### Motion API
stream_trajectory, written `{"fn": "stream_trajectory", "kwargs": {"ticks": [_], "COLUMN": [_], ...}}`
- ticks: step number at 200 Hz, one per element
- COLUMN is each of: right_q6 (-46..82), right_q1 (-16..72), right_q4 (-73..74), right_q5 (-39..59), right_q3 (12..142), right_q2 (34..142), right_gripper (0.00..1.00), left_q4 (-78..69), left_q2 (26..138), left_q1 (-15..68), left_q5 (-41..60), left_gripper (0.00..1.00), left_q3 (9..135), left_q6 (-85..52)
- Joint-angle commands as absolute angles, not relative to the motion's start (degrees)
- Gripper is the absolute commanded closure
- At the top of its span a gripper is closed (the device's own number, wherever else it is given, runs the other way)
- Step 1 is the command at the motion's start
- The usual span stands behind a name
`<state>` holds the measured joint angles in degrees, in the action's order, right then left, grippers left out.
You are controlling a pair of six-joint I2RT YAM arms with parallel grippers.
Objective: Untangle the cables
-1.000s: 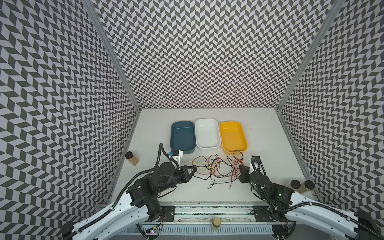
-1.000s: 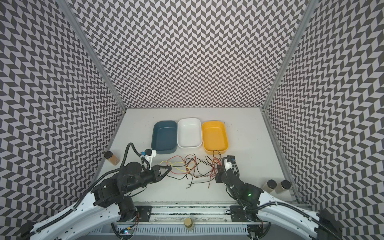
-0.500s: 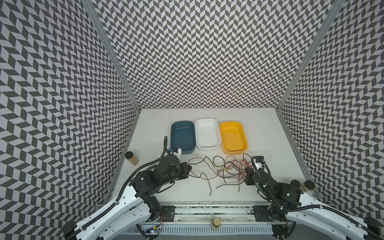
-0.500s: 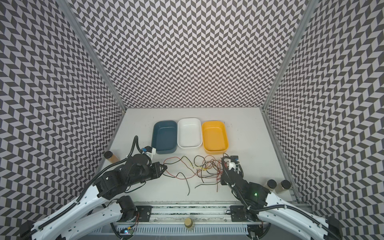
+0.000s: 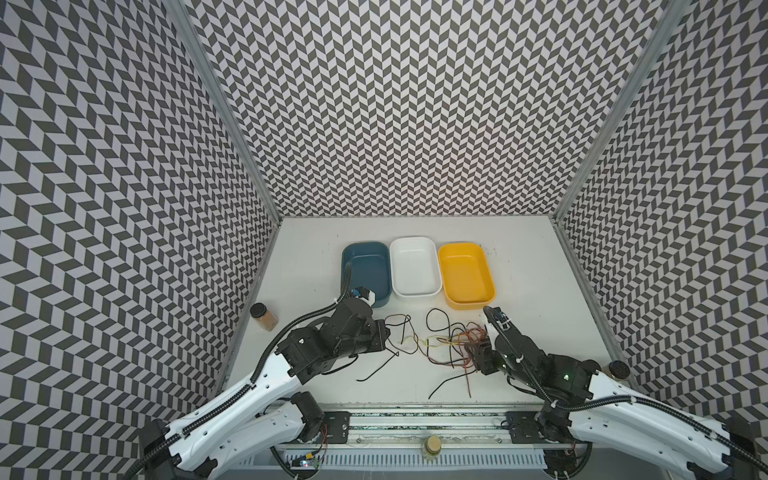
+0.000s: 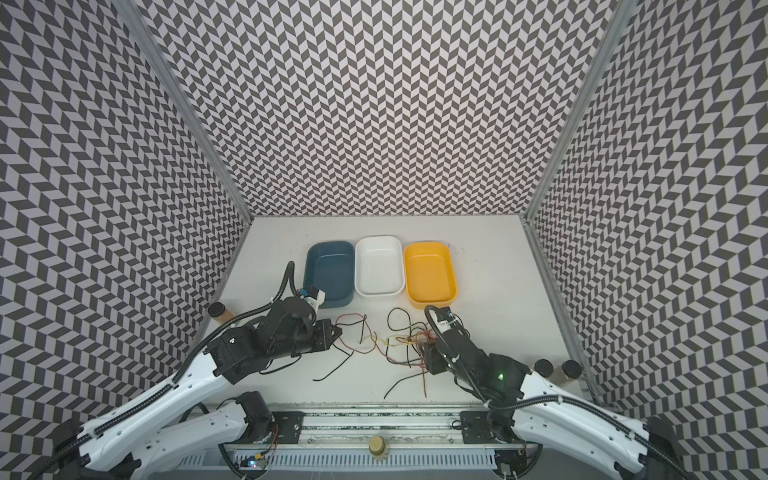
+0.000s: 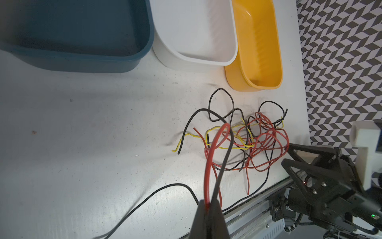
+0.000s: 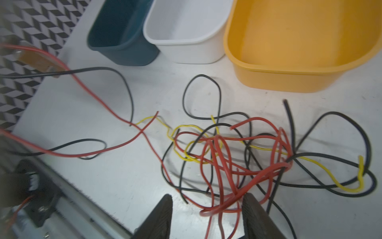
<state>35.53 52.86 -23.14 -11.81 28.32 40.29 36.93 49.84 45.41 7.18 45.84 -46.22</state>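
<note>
The cables (image 5: pixel 453 340) are thin black, red and yellow wires, tangled on the white table in front of the trays in both top views (image 6: pixel 405 343). My left gripper (image 7: pixel 208 203) is shut on a red and a black cable, which rise from its tips toward the tangle (image 7: pixel 258 140). It sits left of the tangle (image 5: pixel 384 332). My right gripper (image 8: pixel 207 196) stands open at the tangle's right side (image 5: pixel 478 351). A loose red loop (image 8: pixel 225 207) lies between its fingers.
Blue tray (image 5: pixel 368 270), white tray (image 5: pixel 415 266) and yellow tray (image 5: pixel 467 274) stand in a row behind the cables. A spice jar (image 5: pixel 264 316) stands by the left wall. Two jars (image 5: pixel 619 368) stand by the right wall. A metal rail (image 5: pixel 415 419) runs along the front edge.
My right gripper has gone from shut to open and let go of the red cables. The tangle has spread wider across the table. My left gripper stays shut on its cables.
</note>
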Motion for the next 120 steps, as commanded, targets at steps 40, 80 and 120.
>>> {"fn": "stream_trajectory", "kwargs": {"ticks": [40, 80, 120], "right_q6": [23.7, 21.1, 21.1], "right_q1": [52.9, 57.1, 58.4], "right_q4": [-18.9, -13.1, -4.4], "right_q5": [11.8, 11.8, 12.5], "right_q3": [37.0, 37.4, 34.7], "right_q2": [47.1, 52.4, 55.9], "right_gripper": [0.38, 0.38, 0.38], "left_q4": [30.1, 24.7, 20.2], "left_q2": [56.4, 58.0, 57.8], "left_q1": [45.0, 45.1, 45.2], "left_q5": [13.0, 17.6, 19.6], "left_gripper": [0.99, 0.98, 0.98], "left_q3": [46.4, 46.3, 43.2], "left_q6": [-45.3, -46.2, -48.5]}}
